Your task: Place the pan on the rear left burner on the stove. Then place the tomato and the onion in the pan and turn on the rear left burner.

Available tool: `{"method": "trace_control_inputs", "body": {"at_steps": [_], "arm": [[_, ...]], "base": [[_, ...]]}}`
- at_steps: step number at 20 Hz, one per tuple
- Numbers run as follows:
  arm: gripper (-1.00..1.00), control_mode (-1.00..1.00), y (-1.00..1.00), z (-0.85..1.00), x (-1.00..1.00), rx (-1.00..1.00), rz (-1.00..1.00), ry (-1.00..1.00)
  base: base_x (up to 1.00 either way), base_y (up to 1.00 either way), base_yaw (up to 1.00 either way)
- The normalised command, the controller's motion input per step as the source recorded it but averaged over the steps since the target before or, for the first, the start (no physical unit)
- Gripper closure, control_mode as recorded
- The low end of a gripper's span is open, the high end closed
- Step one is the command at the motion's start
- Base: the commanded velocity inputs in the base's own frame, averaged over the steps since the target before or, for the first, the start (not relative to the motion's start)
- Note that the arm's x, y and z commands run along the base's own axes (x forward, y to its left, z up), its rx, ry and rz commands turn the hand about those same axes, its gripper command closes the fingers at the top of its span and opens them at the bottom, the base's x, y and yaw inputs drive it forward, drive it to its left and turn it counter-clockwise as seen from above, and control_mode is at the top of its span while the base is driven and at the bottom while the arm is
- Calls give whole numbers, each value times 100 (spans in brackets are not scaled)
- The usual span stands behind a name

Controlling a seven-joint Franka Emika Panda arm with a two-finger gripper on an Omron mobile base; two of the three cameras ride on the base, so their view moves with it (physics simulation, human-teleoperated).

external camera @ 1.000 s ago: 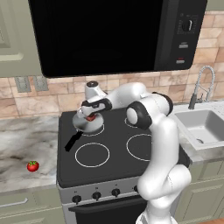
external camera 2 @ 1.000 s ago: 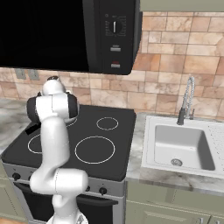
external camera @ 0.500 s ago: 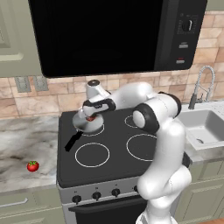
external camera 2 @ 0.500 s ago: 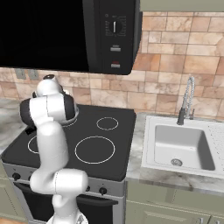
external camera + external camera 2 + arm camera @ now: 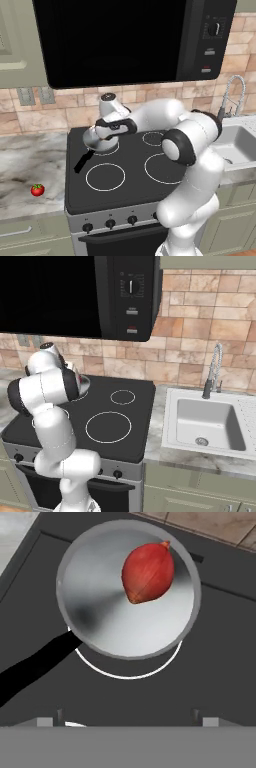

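No readable text — no labels, no numbers.

the red onion lies in the shiny pan (black handle) on the stove; the tomato sits apart.

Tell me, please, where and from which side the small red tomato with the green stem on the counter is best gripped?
The small red tomato with the green stem sits alone on the marble counter, left of the black glass stove. Probably best to come straight down and close across its round middle: nothing crowds it, and its stem points up.
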Motion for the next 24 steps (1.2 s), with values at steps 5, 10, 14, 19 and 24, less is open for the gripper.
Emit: {"method": "trace_control_inputs", "body": {"at_steps": [5,10,14,19,24], "arm": [[-100,-100,2,32,-43,3,-1,2],[-100,-100,11,28,-34,4,0,4],[-100,-100,23,17,-32,4,0,6],[-100,-100,32,11,-29,3,0,7],[-100,-100,40,2,-32,0,0,6]], "base": [[0,0,0],[0,0,0],[0,0,0],[0,0,0],[0,0,0]]}}
